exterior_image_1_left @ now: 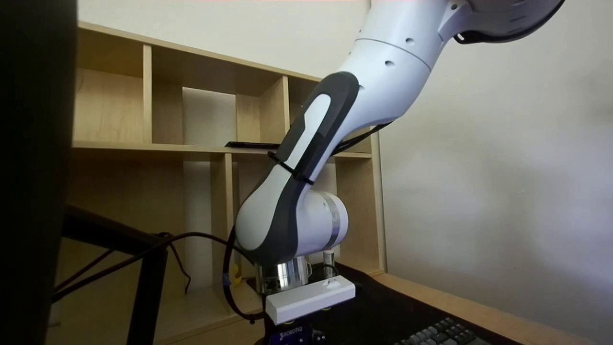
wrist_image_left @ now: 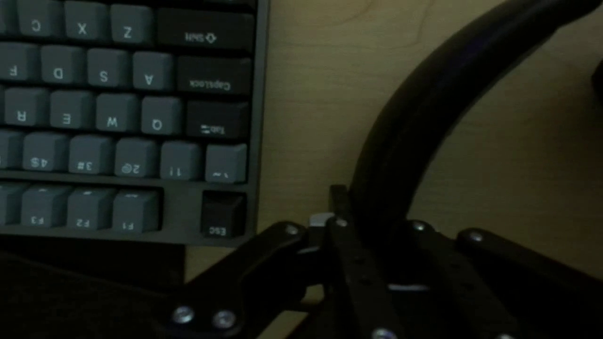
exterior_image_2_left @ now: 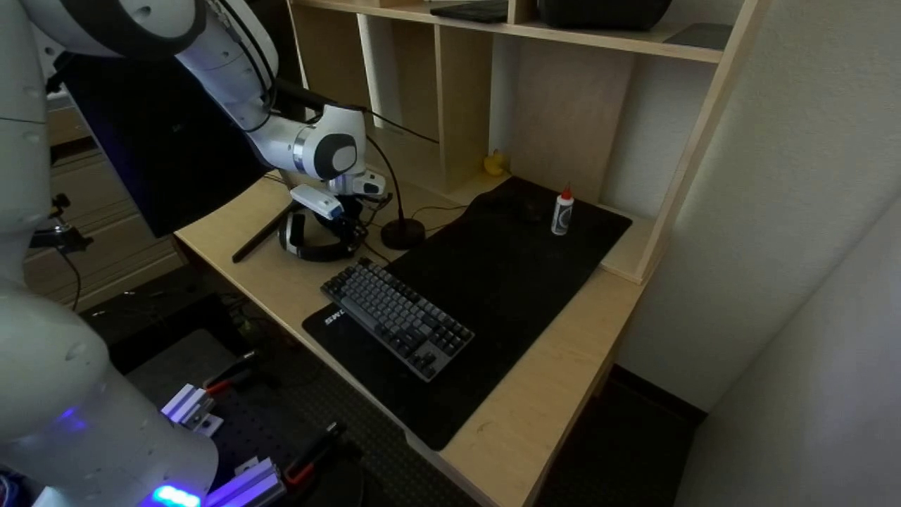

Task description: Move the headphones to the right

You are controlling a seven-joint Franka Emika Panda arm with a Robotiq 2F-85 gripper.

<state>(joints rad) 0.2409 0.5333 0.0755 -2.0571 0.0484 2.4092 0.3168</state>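
The dark headphones (exterior_image_2_left: 318, 252) are at the far left part of the desk in an exterior view, directly below the wrist. Their curved black headband (wrist_image_left: 414, 127) fills the space between my fingers in the wrist view and runs up to the right. My gripper (wrist_image_left: 374, 226) is shut on this band, with a finger against each side. The gripper also shows in an exterior view (exterior_image_2_left: 346, 224), dark and partly merged with the headphones. Only the gripper's upper body (exterior_image_1_left: 292, 335) shows at the bottom of an exterior view, where the headphones are out of view. Whether they touch the desk I cannot tell.
A grey keyboard (exterior_image_2_left: 401, 317) lies beside the headphones on a black desk mat (exterior_image_2_left: 507, 282). A round black base (exterior_image_2_left: 403, 234) with a thin stem stands close behind. A white bottle (exterior_image_2_left: 562, 213), wooden shelves (exterior_image_2_left: 464, 105) and a large monitor (exterior_image_2_left: 155, 141) surround the desk.
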